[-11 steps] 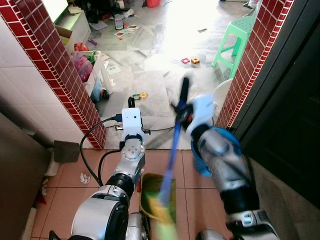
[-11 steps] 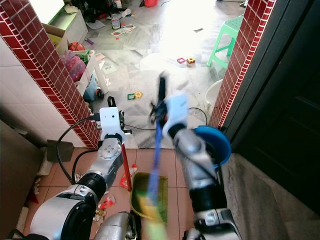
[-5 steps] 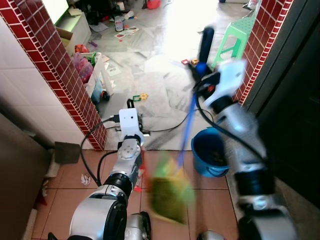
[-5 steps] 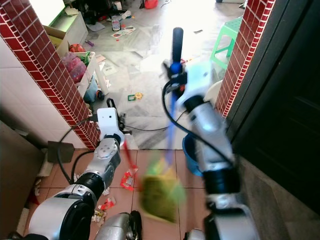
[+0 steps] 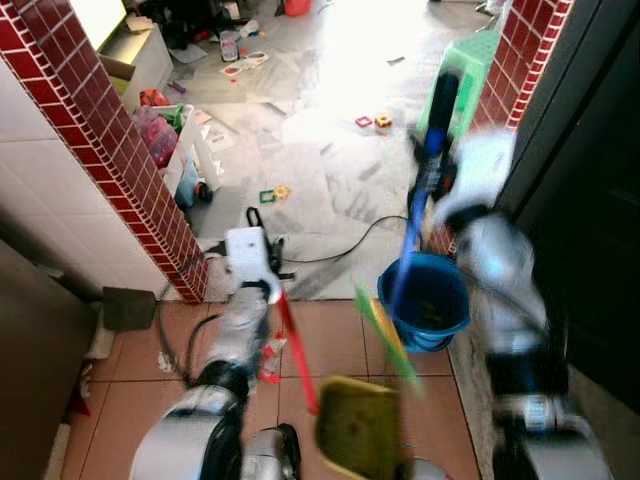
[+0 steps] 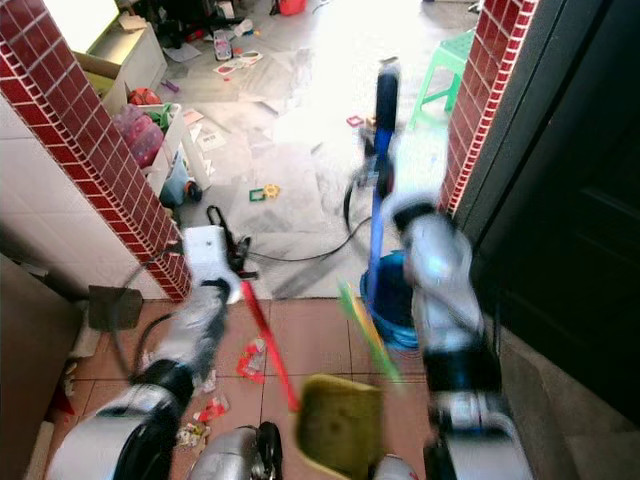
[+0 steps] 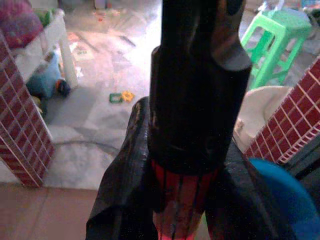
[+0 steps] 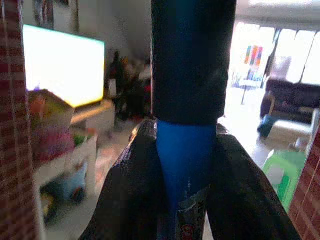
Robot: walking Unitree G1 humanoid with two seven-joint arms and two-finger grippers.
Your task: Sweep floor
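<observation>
The right hand [image 8: 186, 165] is closed around the blue broom handle [image 6: 378, 190] just below its black grip, its two black fingers [image 8: 130, 190] pressed to either side of the shaft. In the head views that handle stands near upright at about 1 o'clock, just left of the right red brick pillar [image 5: 520, 50], and its blurred green bristle end [image 5: 385, 335] hangs at about 5 o'clock, just beside the blue bucket [image 5: 428, 300] on the terracotta floor tiles [image 5: 330, 340].

The left hand [image 7: 182, 200] is clamped on the red handle of the dustpan [image 5: 296, 350], again just under a black grip. The yellow-green dustpan [image 5: 358, 428] lies at 6 o'clock, close to the robot's body, its red handle slanting up toward 10 o'clock.

Small red scraps of litter [image 6: 252, 358] lie on the tiles at 7 o'clock. A black cable [image 5: 340, 250] crosses the grey floor beyond. A green stool [image 7: 272, 35] stands at 1 o'clock.
</observation>
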